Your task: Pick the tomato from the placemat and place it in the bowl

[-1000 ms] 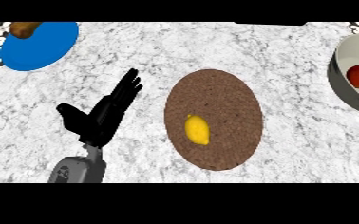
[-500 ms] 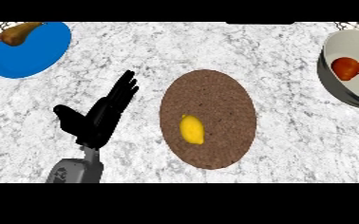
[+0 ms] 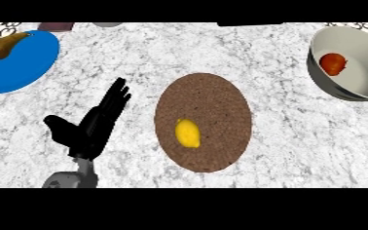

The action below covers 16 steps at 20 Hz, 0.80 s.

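Note:
A red tomato (image 3: 333, 63) lies inside the white bowl (image 3: 322, 48) at the right edge of the counter. The round brown placemat (image 3: 215, 102) sits in the middle, with a yellow lemon (image 3: 188, 133) on its lower left part. My left hand (image 3: 90, 126) stands open at the lower left, fingers straight and pointing up to the right, well left of the placemat and touching nothing. My right hand does not show in the head view.
A blue plate (image 3: 28, 63) sits at the far left edge with a brown item (image 3: 13, 42) on its upper part. Small dark and grey objects (image 3: 56, 27) line the counter's back edge.
The whole scene has shifted leftward in view, so more of the bowl and tomato shows. The left hand keeps its open pose.

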{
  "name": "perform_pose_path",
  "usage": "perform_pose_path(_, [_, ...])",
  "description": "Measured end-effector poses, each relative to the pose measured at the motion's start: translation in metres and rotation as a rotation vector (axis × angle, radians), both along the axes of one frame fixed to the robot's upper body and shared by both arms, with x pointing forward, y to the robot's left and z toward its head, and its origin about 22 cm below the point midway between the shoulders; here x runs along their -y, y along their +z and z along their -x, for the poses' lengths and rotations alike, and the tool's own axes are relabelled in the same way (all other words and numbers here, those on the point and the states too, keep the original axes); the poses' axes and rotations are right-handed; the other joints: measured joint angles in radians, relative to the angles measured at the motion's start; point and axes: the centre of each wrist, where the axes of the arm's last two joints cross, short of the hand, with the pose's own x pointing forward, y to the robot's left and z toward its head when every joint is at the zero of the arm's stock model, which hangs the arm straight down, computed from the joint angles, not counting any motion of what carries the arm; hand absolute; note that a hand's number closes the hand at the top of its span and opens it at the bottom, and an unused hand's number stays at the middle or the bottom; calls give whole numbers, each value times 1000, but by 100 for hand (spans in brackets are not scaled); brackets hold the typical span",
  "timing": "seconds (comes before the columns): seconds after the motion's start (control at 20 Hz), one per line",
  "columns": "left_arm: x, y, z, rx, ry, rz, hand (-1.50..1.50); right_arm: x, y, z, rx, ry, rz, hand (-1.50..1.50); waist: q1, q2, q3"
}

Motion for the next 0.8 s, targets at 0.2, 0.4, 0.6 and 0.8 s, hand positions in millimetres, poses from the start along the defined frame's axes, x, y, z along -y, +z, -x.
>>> perform_pose_path(0.2, [-9,-1,4,-12,24,4,0,6,-20,39,44,51,6,-150,-31,-8,-2])
perform_pose_path(0.4, [-17,-4,8,-17,57,-2,0,8,-45,87,55,92,21,150,-62,-14,-3])
perform_pose_path(0.6, [-25,-5,14,-21,83,-8,0,7,-77,153,31,123,24,150,-90,-15,-3])
perform_pose_path(0.8, [-26,-3,16,-12,87,-4,0,-8,-109,229,-32,139,7,150,-96,-9,-3])
